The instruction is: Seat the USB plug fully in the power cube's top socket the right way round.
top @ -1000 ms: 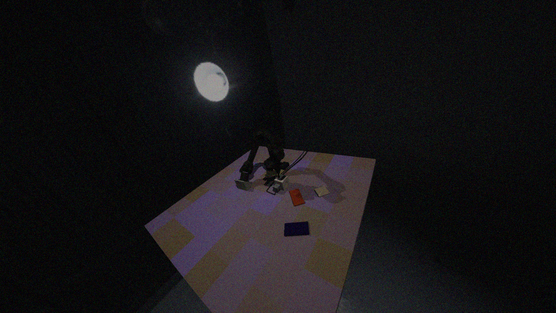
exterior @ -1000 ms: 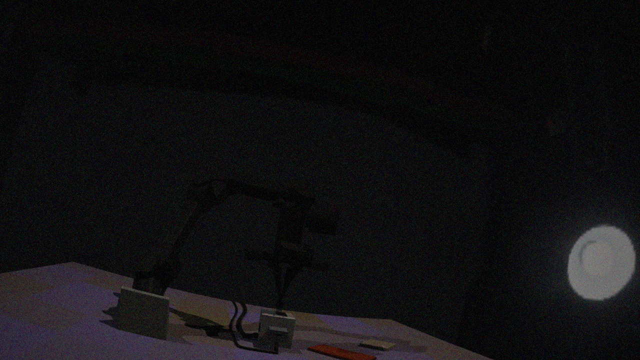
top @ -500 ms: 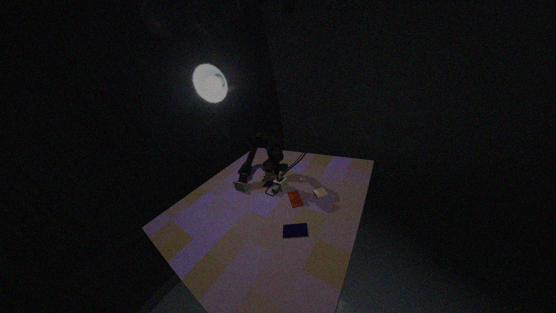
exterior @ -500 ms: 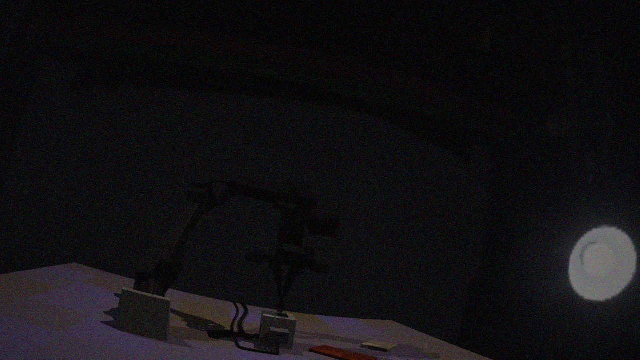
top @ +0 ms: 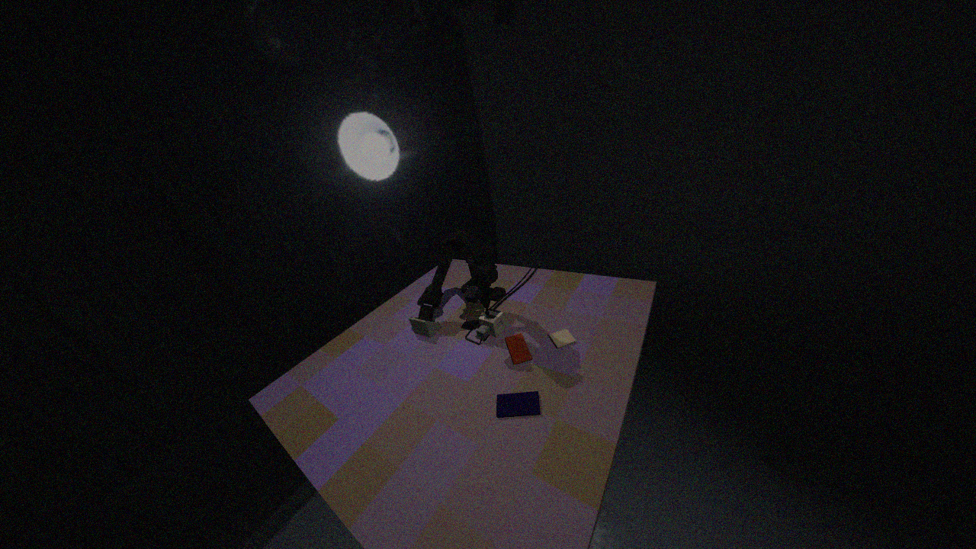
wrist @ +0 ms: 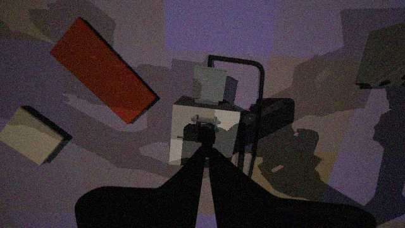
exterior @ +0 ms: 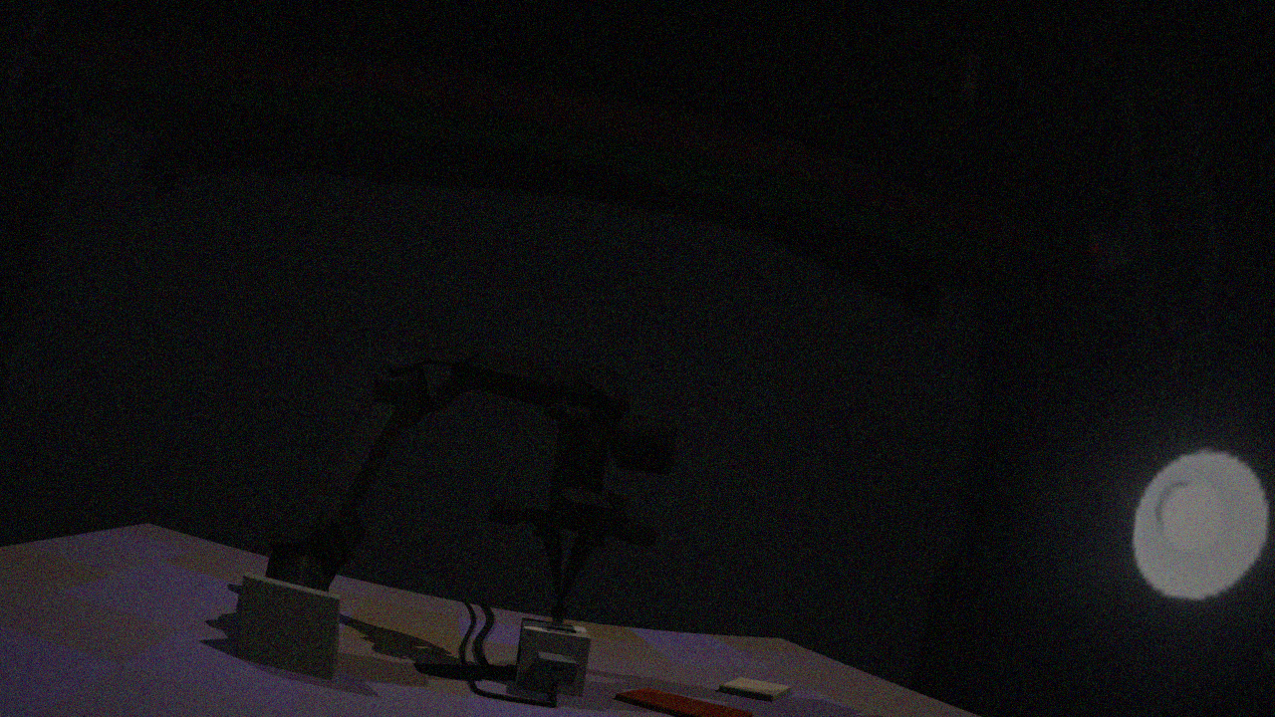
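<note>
no text, label, brand, number or sign can be read anywhere in these views.
</note>
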